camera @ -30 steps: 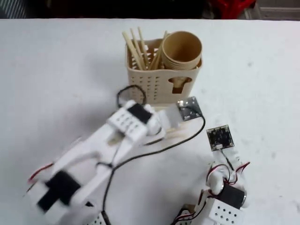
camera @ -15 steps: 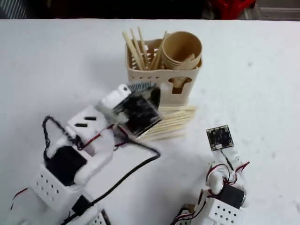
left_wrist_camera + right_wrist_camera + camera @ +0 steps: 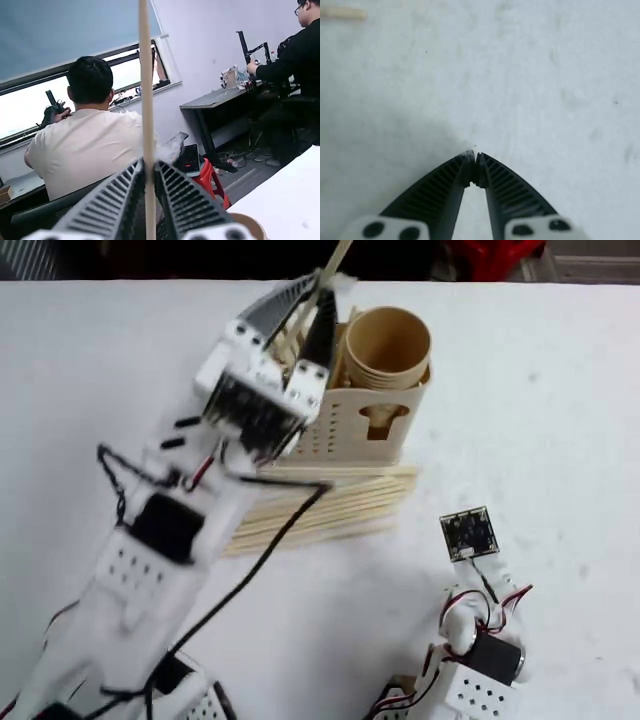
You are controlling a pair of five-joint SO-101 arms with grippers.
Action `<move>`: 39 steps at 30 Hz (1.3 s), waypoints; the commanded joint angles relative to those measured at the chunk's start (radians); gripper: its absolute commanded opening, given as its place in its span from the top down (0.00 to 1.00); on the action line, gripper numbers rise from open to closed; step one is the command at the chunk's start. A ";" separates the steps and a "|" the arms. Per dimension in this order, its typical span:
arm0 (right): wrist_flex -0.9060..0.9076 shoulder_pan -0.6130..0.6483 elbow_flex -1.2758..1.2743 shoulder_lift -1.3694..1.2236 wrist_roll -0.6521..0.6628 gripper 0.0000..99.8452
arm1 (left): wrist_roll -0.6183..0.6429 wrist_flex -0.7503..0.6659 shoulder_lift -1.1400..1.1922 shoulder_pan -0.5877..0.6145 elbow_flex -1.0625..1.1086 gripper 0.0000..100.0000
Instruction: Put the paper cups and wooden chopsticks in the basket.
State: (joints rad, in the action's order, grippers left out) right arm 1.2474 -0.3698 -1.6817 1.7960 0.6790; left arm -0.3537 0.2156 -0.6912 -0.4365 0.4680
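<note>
i'm pinching one chopstick [image 3: 145,75] roughly upright in the left gripper [image 3: 148,165] above the basket [image 3: 350,430], so it should drop in end-first. right gripper [image 3: 474,167] is resting closed, empty, clear of the pile [image 3: 340,505].

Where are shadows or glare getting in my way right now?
High view: even light on the table, no glare, no hard shadows around the basket. Right wrist view: a soft grey shadow lies on the table by the right gripper. Left wrist view: the window is bright, yet the chopstick in the left gripper stands out against the room.
</note>
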 commanded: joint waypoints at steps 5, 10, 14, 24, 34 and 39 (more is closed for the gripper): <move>-0.008 -0.007 -0.008 0.005 0.006 0.98 | 0.118 -0.034 0.185 0.031 -0.209 0.97; -0.008 -0.007 -0.008 0.005 0.006 0.98 | 0.195 -0.034 0.196 0.076 -0.215 0.90; -0.008 -0.007 -0.008 0.005 0.006 0.98 | 0.196 -0.034 0.196 0.097 -0.215 0.90; -0.008 -0.007 -0.008 0.005 0.006 0.98 | 0.196 0.215 0.189 0.087 -0.207 0.90; -0.008 -0.007 -0.008 0.005 0.006 0.98 | 0.190 0.709 0.197 0.008 -0.032 0.90; -0.008 -0.007 -0.008 0.005 0.006 0.98 | 0.025 0.520 0.199 -0.120 0.261 0.90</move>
State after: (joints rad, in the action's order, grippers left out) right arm 1.2474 -0.3698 -1.6817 1.7960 0.6790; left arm -0.2232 0.8815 -0.4918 -0.4595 0.5508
